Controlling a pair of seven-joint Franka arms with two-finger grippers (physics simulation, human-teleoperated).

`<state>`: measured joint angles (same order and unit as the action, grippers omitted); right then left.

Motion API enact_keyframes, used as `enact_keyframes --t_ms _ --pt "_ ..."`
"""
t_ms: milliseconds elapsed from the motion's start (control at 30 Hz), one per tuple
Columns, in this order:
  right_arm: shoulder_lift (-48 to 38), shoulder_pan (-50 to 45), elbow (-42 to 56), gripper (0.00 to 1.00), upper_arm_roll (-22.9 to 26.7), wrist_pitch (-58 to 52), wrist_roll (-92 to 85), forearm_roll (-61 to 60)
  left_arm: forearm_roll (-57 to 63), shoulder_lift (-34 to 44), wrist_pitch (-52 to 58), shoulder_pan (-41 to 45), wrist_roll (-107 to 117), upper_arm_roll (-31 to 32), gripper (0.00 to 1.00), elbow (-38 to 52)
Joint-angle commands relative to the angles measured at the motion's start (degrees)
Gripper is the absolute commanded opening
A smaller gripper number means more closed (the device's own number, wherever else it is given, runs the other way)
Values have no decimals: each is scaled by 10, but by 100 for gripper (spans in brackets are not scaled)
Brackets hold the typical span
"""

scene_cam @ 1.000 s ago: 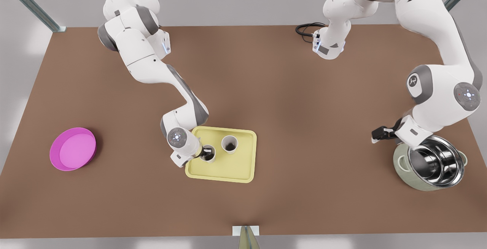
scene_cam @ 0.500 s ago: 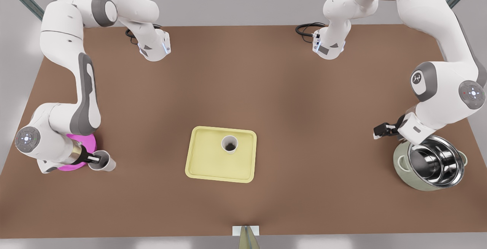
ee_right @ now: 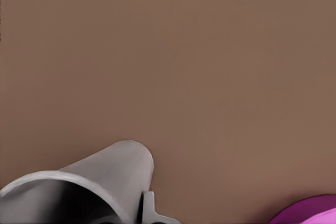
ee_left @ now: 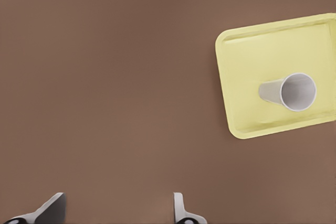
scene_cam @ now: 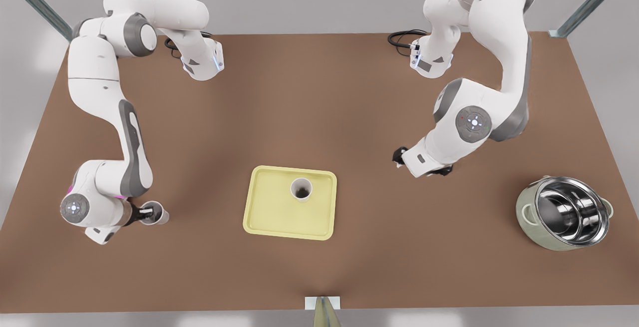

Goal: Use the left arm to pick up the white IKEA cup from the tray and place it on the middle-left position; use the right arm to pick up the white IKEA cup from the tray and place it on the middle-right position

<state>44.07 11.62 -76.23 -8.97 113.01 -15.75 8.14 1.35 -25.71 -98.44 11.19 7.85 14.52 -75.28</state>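
On the pale-yellow tray (scene_cam: 264,217) one white cup (scene_cam: 301,189) stands upright; the left wrist view shows this tray (ee_left: 247,77) and cup (ee_left: 289,92) from a distance. A second white cup (scene_cam: 156,215) is over bare brown table at the front view's left, and my right gripper (scene_cam: 145,213) is shut on its rim. The right wrist view shows that cup (ee_right: 105,177) close up, with a fingertip (ee_right: 148,208) against its wall. My left gripper (scene_cam: 398,156) hangs open above the table to the right of the tray, its fingers (ee_left: 178,208) spread with nothing between them.
A magenta plate (ee_right: 310,214) lies just beside the held cup, mostly hidden under the arm in the front view. A green pot (scene_cam: 564,212) with a steel inside stands at the front view's far right. Black cables (scene_cam: 399,37) lie at the back edge.
My right gripper carried one cup off the tray to the front view's left, beside the magenta plate. My left arm swung from above the pot toward the tray.
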Motion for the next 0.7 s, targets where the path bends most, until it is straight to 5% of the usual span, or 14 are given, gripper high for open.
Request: enact_keyframes --t_ms 0,100,133,167,200,333,400,667 --pt "8 0 0 14 0 21 -140 -1 23 -29 -38 26 278 1 100 18" --pt "19 1 -1 18 -1 38 -140 -1 68 -66 -84 74 352 0 100 14" --pt "18 1 -1 33 0 38 -134 -1 67 -71 -86 81 363 1 100 15" --pt "18 1 -1 62 0 38 -127 -1 63 -79 -113 87 377 2 100 14" --pt "18 1 -1 68 0 38 -127 -1 62 -87 -145 95 393 2 100 14" --pt "18 1 -1 68 0 38 -127 -2 59 -132 -235 119 408 3 100 29" --pt "18 1 -1 68 0 37 -127 -2 59 -189 -223 155 443 2 100 106" --pt "-57 0 -1 68 -3 -44 -117 -4 66 -246 -216 222 487 -3 100 147"
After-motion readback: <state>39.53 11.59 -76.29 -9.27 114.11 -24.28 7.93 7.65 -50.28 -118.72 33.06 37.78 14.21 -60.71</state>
